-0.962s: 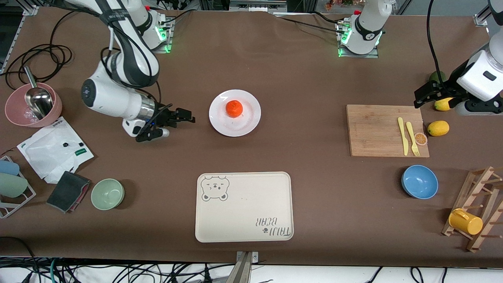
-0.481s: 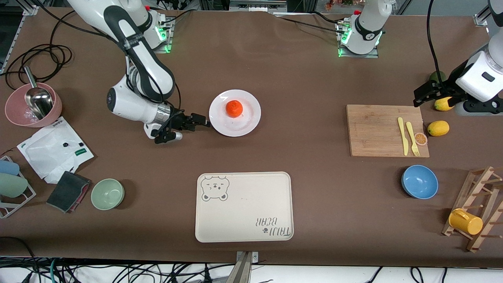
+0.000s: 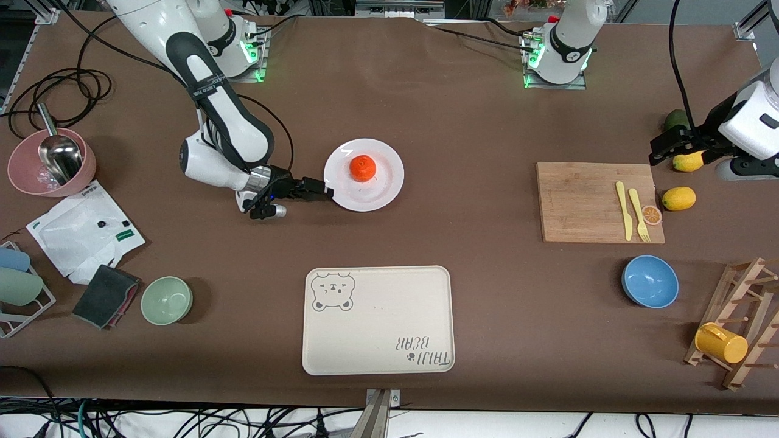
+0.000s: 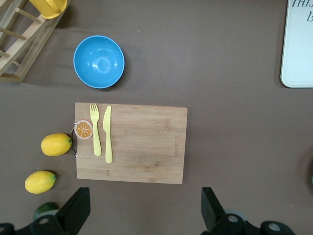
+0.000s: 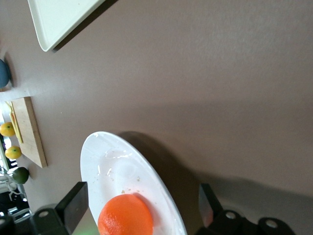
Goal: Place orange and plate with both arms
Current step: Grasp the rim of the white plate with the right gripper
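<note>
The orange (image 3: 363, 168) sits on the white plate (image 3: 384, 187) in the middle of the table. My right gripper (image 3: 325, 192) is low at the plate's rim on the side toward the right arm's end, fingers open. In the right wrist view the plate (image 5: 110, 164) and the orange (image 5: 125, 218) lie between the open fingers of the right gripper (image 5: 141, 208). I cannot tell whether they touch the rim. My left gripper (image 3: 662, 148) is open and empty over the table beside the cutting board, near a lemon; in the left wrist view the left gripper (image 4: 144, 211) has bare table between its fingers.
A cream bear-print tray (image 3: 377, 319) lies nearer the camera than the plate. The cutting board (image 3: 584, 204) holds a yellow knife and fork, with lemons (image 3: 678, 198) beside it. A blue bowl (image 3: 650, 281), green bowl (image 3: 167, 300), pink bowl (image 3: 24, 179) and wooden rack (image 3: 739, 322) stand around.
My right gripper has moved from the right arm's end of the table up to the plate's rim. My left gripper has shifted slightly toward its own end.
</note>
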`<state>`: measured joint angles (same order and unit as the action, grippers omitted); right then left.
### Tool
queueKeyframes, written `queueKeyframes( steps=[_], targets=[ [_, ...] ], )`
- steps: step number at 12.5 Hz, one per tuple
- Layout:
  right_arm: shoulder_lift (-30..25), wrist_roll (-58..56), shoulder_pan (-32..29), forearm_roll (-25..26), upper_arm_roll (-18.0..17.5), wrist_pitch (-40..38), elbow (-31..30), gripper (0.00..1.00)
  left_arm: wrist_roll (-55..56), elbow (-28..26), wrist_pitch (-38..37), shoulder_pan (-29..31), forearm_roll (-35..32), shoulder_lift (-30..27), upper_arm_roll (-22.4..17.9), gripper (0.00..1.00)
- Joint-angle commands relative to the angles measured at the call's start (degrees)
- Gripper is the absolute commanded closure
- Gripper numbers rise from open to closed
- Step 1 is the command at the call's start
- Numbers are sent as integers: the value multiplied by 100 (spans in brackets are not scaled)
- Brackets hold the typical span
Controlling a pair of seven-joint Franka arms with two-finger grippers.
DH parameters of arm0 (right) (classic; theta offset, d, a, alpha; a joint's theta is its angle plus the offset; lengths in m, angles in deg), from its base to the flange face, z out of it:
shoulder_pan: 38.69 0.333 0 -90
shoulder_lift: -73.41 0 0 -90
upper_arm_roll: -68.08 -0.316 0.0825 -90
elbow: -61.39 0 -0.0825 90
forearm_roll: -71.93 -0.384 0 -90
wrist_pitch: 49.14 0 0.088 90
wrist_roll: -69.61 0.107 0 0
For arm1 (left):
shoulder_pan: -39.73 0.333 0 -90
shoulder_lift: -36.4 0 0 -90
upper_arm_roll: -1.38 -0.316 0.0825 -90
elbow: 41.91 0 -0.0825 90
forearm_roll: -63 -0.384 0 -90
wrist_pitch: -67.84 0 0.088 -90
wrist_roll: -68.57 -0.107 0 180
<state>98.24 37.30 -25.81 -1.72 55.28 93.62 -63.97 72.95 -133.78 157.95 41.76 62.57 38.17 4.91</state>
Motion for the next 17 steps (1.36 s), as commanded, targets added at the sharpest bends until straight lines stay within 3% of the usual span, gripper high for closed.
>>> queueKeyframes(
  steps=[1, 4, 8, 13, 17],
  targets=[
    [-259, -283, 144, -474, -29, 164, -410, 0, -113, 195, -134, 17, -133, 87, 25, 0],
    [-320, -1151, 232, -1307, -99, 366, -665, 0, -113, 195, -134, 17, -133, 87, 25, 0],
    [-399, -1277, 276, -1433, -108, 375, -841, 1, -113, 195, -134, 17, -133, 87, 25, 0],
    [-417, -1348, 267, -1433, -143, 384, -903, 32, -105, 204, -134, 8, -132, 87, 25, 0],
    [-417, -1365, 267, -1591, -231, 515, -981, 34, -105, 204, -134, 8, -124, 87, 34, 0]
  ],
)
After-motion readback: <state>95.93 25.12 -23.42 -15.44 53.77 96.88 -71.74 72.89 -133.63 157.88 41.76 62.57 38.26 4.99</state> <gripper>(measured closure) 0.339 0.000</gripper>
